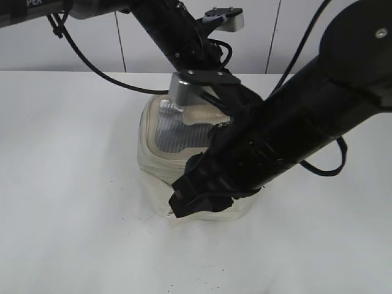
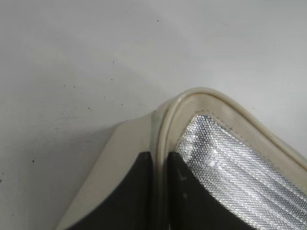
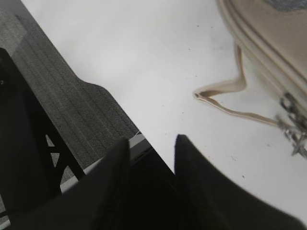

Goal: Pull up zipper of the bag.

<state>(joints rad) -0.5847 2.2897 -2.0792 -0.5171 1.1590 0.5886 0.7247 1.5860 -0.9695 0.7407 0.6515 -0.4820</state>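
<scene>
Across the whole frame of the exterior view: one white bench (image 1: 67, 202), matt, lightly speckled; it carries everything listed below.

Item, centre of the exterior view: the bag (image 1: 150, 156), small, boxy, cream-white, standing on the bench with its lid facing up and slightly toward you. Judged soft and light: the walls sag, so expect it to slide or buckle unless one arm pins it while the other pulls.

Item, on the lid: a silvery ribbed panel (image 2: 240, 163), shiny mesh texture, lower right of the left wrist view.

Item, bottom centre of the left wrist view: the left gripper (image 2: 160, 191). Its two dark fingers (image 2: 141, 187) straddle the raised cream rim at the lid corner and look pressed against it, so you have a pinch on the rim there, serving as the anchor.

Item, bottom centre of the right wrist view: the right gripper (image 3: 151, 182). Its fingers stand apart with only bench between them, grasping nothing; in the exterior view this arm lies across the front of the bag.

Item, centre right of the right wrist view: a flat cream strap (image 3: 225, 93), limp, trailing on the bench. Leave it alone.

Item, round the lid rim: the zipper (image 3: 256, 52), a cream track.

Item, right edge of the right wrist view: small silver ring pulls (image 3: 292, 127), apparently hanging loose. Take hold here; they are small, likely slippery metal, so close squarely on one ring.
</scene>
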